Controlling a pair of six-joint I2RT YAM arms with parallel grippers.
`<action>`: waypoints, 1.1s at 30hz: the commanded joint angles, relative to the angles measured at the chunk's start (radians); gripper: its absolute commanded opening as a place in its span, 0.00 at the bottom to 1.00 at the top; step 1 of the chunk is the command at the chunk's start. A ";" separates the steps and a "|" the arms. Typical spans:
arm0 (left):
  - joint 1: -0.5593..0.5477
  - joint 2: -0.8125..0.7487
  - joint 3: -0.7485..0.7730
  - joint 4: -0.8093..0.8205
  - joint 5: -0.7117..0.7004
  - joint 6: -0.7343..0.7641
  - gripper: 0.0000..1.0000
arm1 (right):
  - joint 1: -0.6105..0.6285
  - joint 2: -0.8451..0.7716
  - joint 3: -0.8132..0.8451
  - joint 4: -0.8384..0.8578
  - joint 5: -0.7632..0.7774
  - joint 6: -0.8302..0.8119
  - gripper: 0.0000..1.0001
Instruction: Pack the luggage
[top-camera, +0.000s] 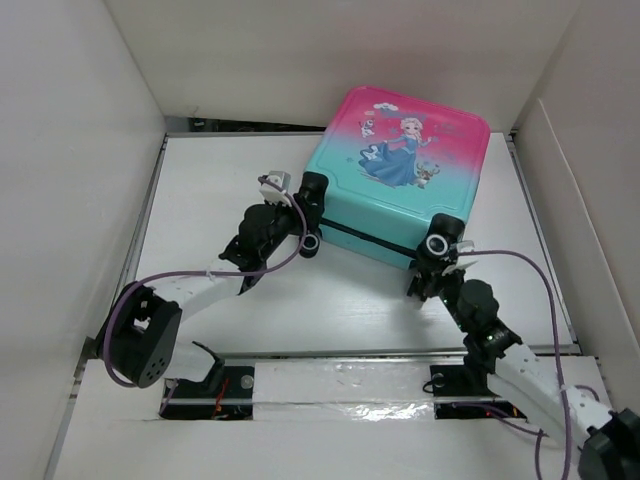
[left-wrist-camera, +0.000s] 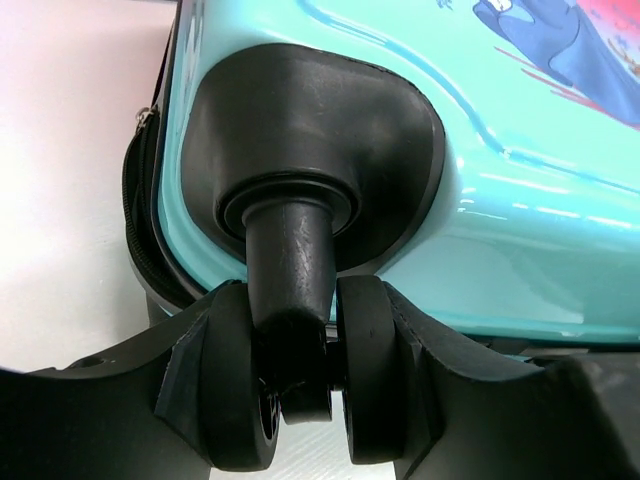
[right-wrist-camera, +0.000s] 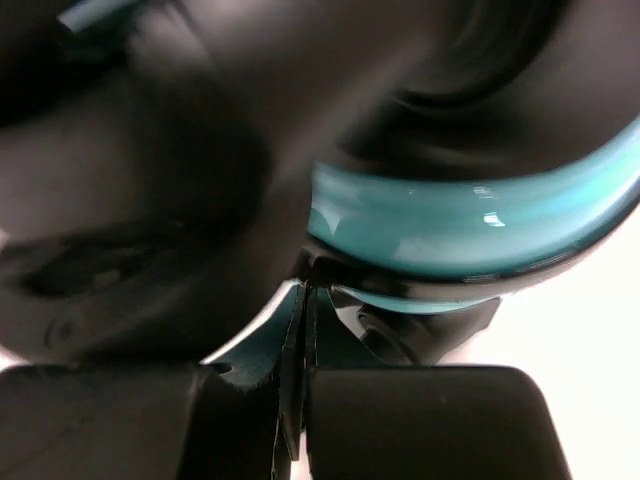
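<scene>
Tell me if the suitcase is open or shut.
Shut: the suitcase lies flat, both shells meeting along the dark seam, no lining showing. Whether it is zipped fully, cannot tell.

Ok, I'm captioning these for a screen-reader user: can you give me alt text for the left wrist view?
The left jaws clamp a black twin-wheel caster from both sides. It is at a corner of the teal luggage, which rests on a white table.

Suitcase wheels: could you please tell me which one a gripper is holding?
The left wheel: the left gripper clamps it, whereas the right gripper is shut beside the right wheel.
</scene>
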 joint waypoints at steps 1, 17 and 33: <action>-0.110 -0.023 -0.031 0.088 0.313 -0.061 0.00 | 0.239 0.107 0.063 0.201 0.193 0.044 0.00; -0.256 -0.135 -0.186 0.255 0.365 -0.188 0.00 | 0.360 0.788 0.571 0.270 0.109 -0.172 0.00; -0.376 -0.287 -0.226 0.352 0.384 -0.315 0.00 | 0.185 0.732 0.493 0.249 -0.249 -0.163 0.00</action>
